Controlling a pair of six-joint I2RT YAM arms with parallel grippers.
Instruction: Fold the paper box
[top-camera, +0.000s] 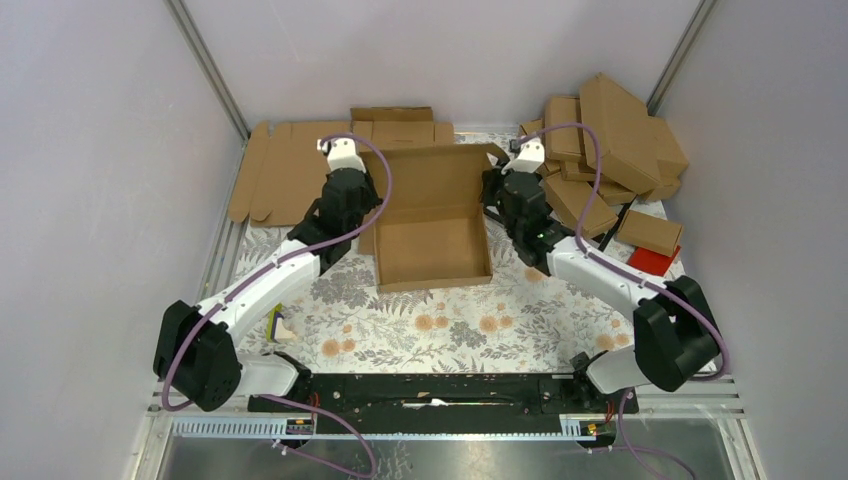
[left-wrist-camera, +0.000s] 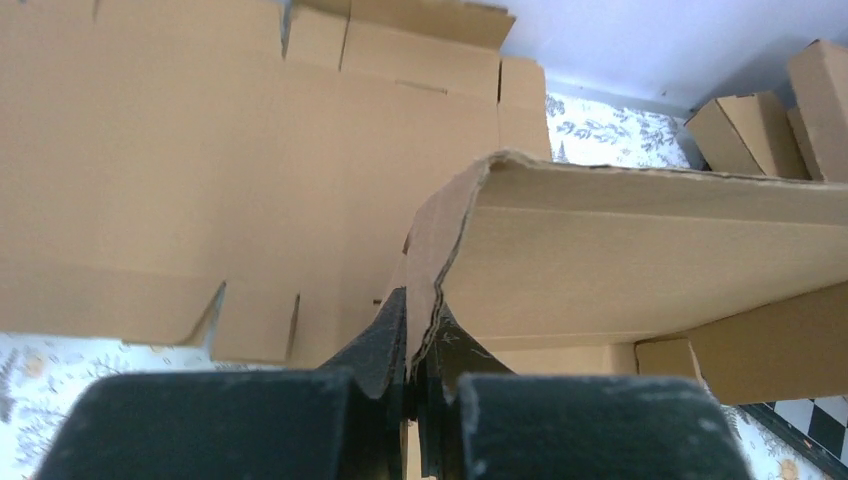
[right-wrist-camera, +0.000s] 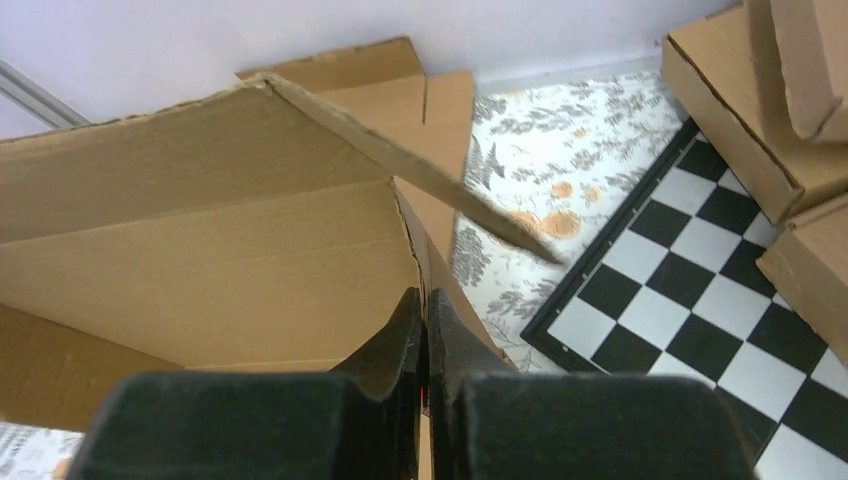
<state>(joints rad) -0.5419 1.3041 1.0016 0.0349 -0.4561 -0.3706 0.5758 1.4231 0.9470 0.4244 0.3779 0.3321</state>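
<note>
Left claw (left-wrist-camera: 410, 335) is clenched on the paper box (top-camera: 432, 240) at its 9 o'clock wall; right claw (right-wrist-camera: 425, 325) is clenched at 3 o'clock.

Your box (top-camera: 432, 240) is matt brown corrugated cardboard, rough at its cut edges. The fingers (left-wrist-camera: 380, 340) look like dusty matt black plastic, and the worktop (top-camera: 450, 325) has a matt floral print.

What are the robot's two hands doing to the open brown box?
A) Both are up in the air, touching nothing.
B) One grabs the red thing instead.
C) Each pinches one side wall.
C: the left gripper is shut on the left wall of the paper box, and the right gripper is shut on its right wall.
</note>
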